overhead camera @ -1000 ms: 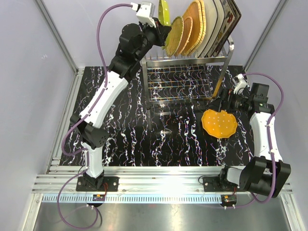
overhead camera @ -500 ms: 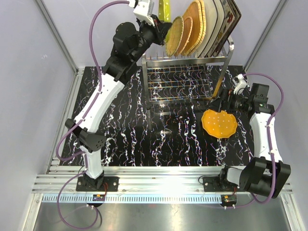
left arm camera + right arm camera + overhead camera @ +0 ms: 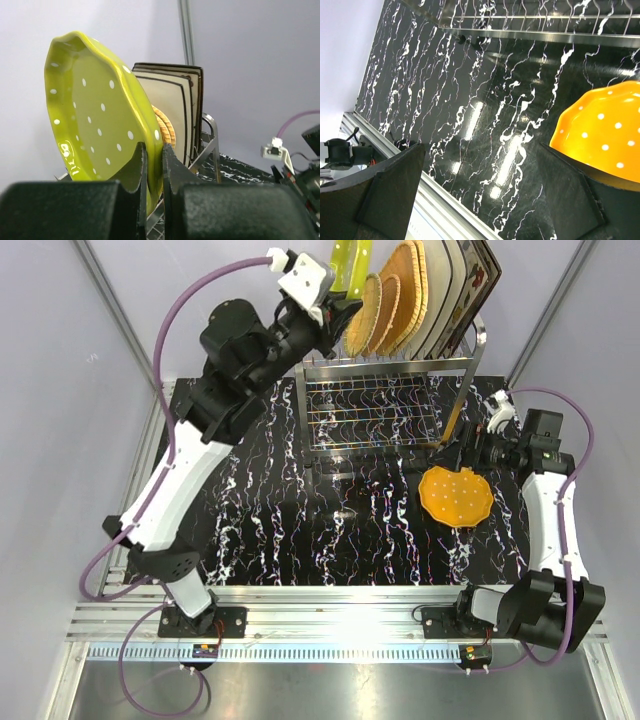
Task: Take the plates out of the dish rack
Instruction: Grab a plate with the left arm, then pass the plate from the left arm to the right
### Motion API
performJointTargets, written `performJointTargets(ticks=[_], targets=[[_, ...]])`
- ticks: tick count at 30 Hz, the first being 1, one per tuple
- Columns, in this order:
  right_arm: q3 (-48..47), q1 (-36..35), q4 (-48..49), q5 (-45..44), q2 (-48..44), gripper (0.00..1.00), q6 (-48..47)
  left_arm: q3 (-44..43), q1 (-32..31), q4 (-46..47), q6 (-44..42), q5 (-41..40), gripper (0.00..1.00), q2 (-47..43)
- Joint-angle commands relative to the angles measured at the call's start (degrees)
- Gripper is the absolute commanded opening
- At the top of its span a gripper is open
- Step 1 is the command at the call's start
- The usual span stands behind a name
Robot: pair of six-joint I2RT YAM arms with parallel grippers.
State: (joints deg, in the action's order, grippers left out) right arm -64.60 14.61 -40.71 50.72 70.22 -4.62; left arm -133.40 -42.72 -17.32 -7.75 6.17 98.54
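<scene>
Lime-green plate sits rim-pinched in your left jaws to clear the dish rack; your right jaws gape near the orange plate.

Black table open at centre and toward 6 o'clock, rack blocking 12 o'clock, upright plates packed close on top, green plate just beside them, orange plate flat at 3 o'clock, left arm slanting across 10 o'clock
</scene>
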Motion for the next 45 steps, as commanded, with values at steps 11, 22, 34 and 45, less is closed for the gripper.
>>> performJointTargets(ticks=[11,22,34,45], targets=[[-15.6,-0.7,-6.7,9.9,-2.5,1.00,1.0,15.1,-11.9,1.4,-28.1,-4.8,0.00,-19.2],[-18.5,-0.7,2.0,18.3,-5.3,1.00,13.9,39.9,-29.3,3.9,-43.0,-20.9,0.00,-33.3],[-16.8,-0.7,9.7,22.0,-9.7,1.00,25.2,56.4,-37.3,9.3,-48.9,-35.4,0.00,-38.0],[-10.2,-4.3,13.6,20.8,-12.1,1.00,28.4,68.4,-41.5,18.5,-49.0,-41.1,0.00,-36.2]])
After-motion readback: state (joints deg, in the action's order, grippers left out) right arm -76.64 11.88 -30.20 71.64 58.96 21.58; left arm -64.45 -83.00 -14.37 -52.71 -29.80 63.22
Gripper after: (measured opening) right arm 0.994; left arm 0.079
